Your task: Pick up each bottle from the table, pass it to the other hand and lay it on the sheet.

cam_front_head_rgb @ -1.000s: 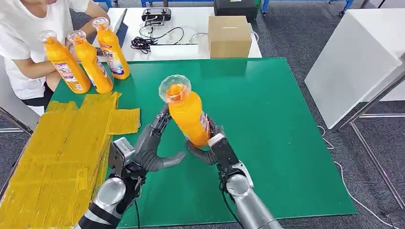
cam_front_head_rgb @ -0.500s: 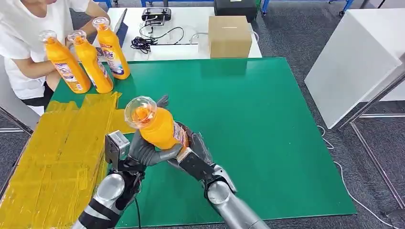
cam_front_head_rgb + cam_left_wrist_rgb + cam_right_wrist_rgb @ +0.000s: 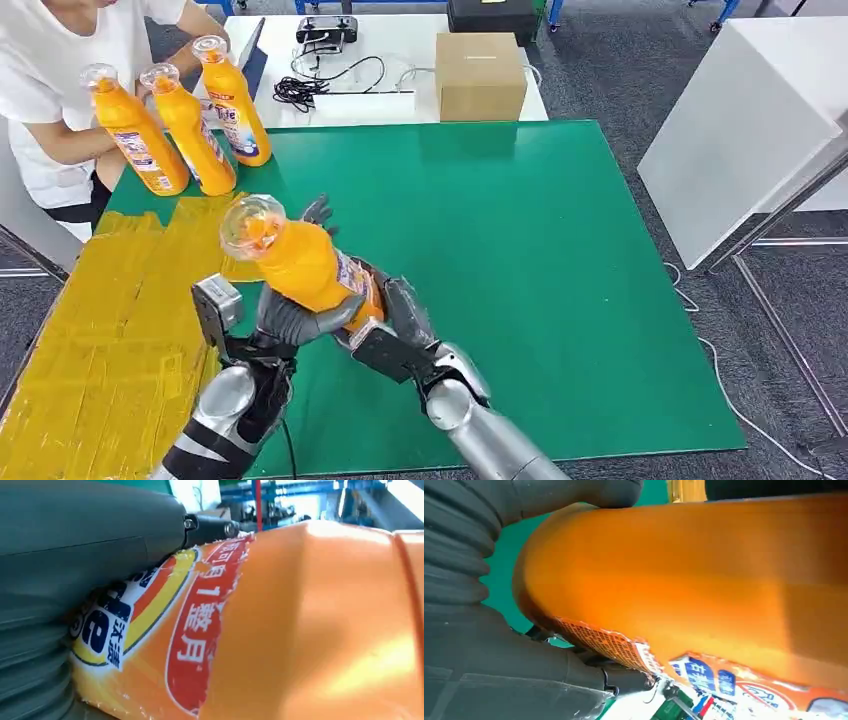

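Both hands are on one orange bottle just now, over the near left part of the green desk, at about seven o'clock from its centre. The bottle is tilted, its clear cap pointing to roughly ten o'clock, towards the yellow sheet. The right hand is clamped on the bottle's lower end from beneath and from the four o'clock side. The left hand is wrapped round the body higher up, thumb across the front, other fingertips showing behind it. In the left wrist view the label lies hard against that hand's thumb, and in the right wrist view the bottle's rounded base sits tight in the right hand's grasp.

I'd say this is the hand-over itself: the bottle is off the desk and both hands grip it, so the passing step looks about half done. What it needs next, I think, is for the left hand to be sure of its hold before the right lets go, then a swing out to nine o'clock to lay the bottle flat on the sheet.

Three more orange bottles stand at eleven o'clock on the far left corner, beside a seated person.
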### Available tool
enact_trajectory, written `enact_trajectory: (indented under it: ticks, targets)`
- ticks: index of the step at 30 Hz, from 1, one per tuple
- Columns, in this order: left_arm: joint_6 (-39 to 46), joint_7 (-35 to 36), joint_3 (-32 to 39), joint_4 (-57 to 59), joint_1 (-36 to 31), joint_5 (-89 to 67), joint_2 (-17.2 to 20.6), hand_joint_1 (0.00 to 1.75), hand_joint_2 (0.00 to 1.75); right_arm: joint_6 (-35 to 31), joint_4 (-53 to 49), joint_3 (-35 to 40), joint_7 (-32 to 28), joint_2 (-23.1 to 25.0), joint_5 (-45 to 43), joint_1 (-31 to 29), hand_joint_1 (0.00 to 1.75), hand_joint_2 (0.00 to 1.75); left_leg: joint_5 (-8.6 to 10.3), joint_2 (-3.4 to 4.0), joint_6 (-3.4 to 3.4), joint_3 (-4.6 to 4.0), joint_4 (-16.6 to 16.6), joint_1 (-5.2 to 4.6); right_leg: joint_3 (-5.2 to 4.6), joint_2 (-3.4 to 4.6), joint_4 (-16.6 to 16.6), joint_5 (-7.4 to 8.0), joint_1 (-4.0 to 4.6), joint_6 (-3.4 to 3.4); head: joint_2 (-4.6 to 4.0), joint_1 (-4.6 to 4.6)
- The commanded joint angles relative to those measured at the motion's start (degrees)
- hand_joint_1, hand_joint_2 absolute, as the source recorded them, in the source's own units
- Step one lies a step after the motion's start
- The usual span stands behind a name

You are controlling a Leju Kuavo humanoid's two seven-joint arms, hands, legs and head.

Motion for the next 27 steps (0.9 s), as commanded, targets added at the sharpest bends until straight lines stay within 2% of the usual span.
enact_trajectory:
  ticks: [1, 4, 5, 8, 11, 12, 13, 14, 17, 20, 21, 23, 25, 27]
  targets:
    - [4.86, -1.15, 2.33, -2.13, 0.14, 1.34, -2.09, 1.75, 1.75, -1.65, -4.36, 5.79, -0.46, -4.12, 0.2, 2.89, 1.75, 1.75, -0.03, -0.11, -0.02, 0.1, -0.02, 0.02, 0.18, -0.14, -0.08, -0.05, 0.02, 0.03, 0.0, 0.02]
    - [6.8, -2.35, 2.39, -3.42, 0.48, 1.05, -2.1, 1.75, 1.75, -2.28, -8.69, 4.29, -0.52, -5.76, 0.21, 4.25, 1.75, 1.75, -0.02, -0.15, -0.02, 0.05, -0.02, 0.02, 0.12, -0.17, -0.07, -0.05, 0.02, 0.02, 0.0, 0.02]
    - [7.18, -2.51, 2.31, -3.74, 0.33, 0.84, -1.8, 1.75, 1.75, -2.47, -10.41, 3.59, -0.53, -6.31, 0.19, 4.63, 1.75, 1.75, -0.11, -0.21, -0.05, 0.24, 0.0, 0.05, 0.37, -0.26, -0.11, -0.14, 0.05, 0.04, 0.0, 0.0]
    - [7.7, -2.67, 2.56, -4.22, 0.14, 0.54, -1.38, 1.75, 1.75, -3.37, -13.67, 1.62, -0.5, -7.22, 0.4, 5.4, 1.75, 1.75, 0.01, -0.12, -0.02, -0.04, 0.0, 0.01, 0.03, -0.14, -0.05, -0.02, 0.01, 0.01, 0.0, 0.0]
    - [8.4, -3.08, 2.72, -4.34, -0.06, -0.24, -1.13, 1.75, 1.75, -3.69, -14.74, 0.34, -0.4, -7.76, 0.38, 5.7, 1.75, 1.75, -0.03, -0.17, -0.05, 0.08, -0.01, 0.01, 0.16, -0.2, -0.07, -0.07, 0.01, 0.01, 0.0, 0.0]
    - [8.4, -3.08, 2.72, -4.34, -0.06, -0.24, -1.13, 1.75, 1.75, -3.69, -14.74, 0.34, -0.4, -7.76, 0.38, 5.7, 1.69, 1.75, -0.02, -0.14, -0.05, 0.07, -0.02, 0.01, 0.14, -0.18, -0.08, -0.05, 0.02, 0.01, 0.0, 0.0]
    - [9.49, -3.63, 2.76, -4.37, -0.25, -1.53, -0.89, 1.75, 1.75, -4.85, -15.58, -1.04, -0.62, -7.51, -0.07, 6.36, 0.96, 1.75, 0.01, -0.15, -0.03, 0.01, -0.02, -0.01, 0.06, -0.19, -0.06, -0.04, 0.0, 0.01, 0.0, 0.0]
    - [11.99, -4.68, 2.96, -4.37, -0.53, -4.35, -0.67, 1.75, 1.75, -5.46, -16.4, -1.86, -0.8, -7.55, -0.34, 6.87, 0.0, 1.75, 0.02, -0.14, -0.02, -0.02, -0.02, 0.0, 0.03, -0.16, -0.07, -0.02, 0.01, 0.01, 0.0, 0.02]
    - [22.5, -5.94, 3.69, -3.14, -1.9, -17.96, 0.84, 1.75, 1.75, -7.17, -21.15, -4.58, -0.93, -8.57, -0.96, 9.14, 0.0, 1.75, -0.02, -0.14, -0.04, 0.08, -0.02, 0.01, 0.13, -0.18, -0.07, -0.06, 0.01, 0.01, 0.0, 0.02]
    - [34.05, -2.56, 6.13, -0.23, -3.97, -39.92, 2.71, 1.75, 1.75, -7.75, -28.36, -8.1, -1.23, -9.91, -1.75, 12.16, 0.0, 1.75, -0.04, -0.19, -0.07, 0.1, 0.0, 0.02, 0.17, -0.24, -0.04, -0.09, 0.02, 0.0, 0.0, 0.0]
    - [34.32, -0.32, 10.94, 0.44, -4.12, -52.91, 1.34, 1.75, 1.75, -7.96, -30.16, -9.08, -1.2, -10.26, -1.67, 12.88, 0.0, 1.75, 0.01, -0.23, -0.05, 0.04, -0.02, -0.01, 0.11, -0.26, -0.03, -0.07, -0.01, 0.01, 0.0, 0.0]
    - [34.32, 5.02, 14.04, 2.92, -5.97, -67.94, 1.71, 1.75, 1.75, -7.4, -33.8, -11.28, -1.5, -10.71, -2.61, 14.3, 0.0, 1.75, 0.01, -0.24, -0.03, 0.02, -0.02, -0.03, 0.07, -0.26, -0.03, -0.05, -0.04, 0.02, 0.0, -0.02]
    - [34.32, 13.11, 15.3, 6.48, -8.78, -85.14, 4.08, 1.75, 1.75, -7.35, -36.37, -13.16, -1.86, -10.85, -2.75, 15.39, 0.0, 1.75, -0.01, -0.2, -0.04, 0.05, 0.0, -0.01, 0.11, -0.24, -0.02, -0.06, -0.01, 0.02, 0.0, 0.0]
    - [31.99, 22.47, 13.79, 14.31, -13.0, -98.12, 8.37, 1.75, 1.75, -7.56, -38.22, -14.89, -2.26, -10.72, -2.94, 16.21, 0.0, 1.75, 0.04, -0.17, -0.03, -0.02, -0.03, -0.04, 0.01, -0.21, -0.01, -0.02, -0.04, 0.01, 0.0, 0.02]
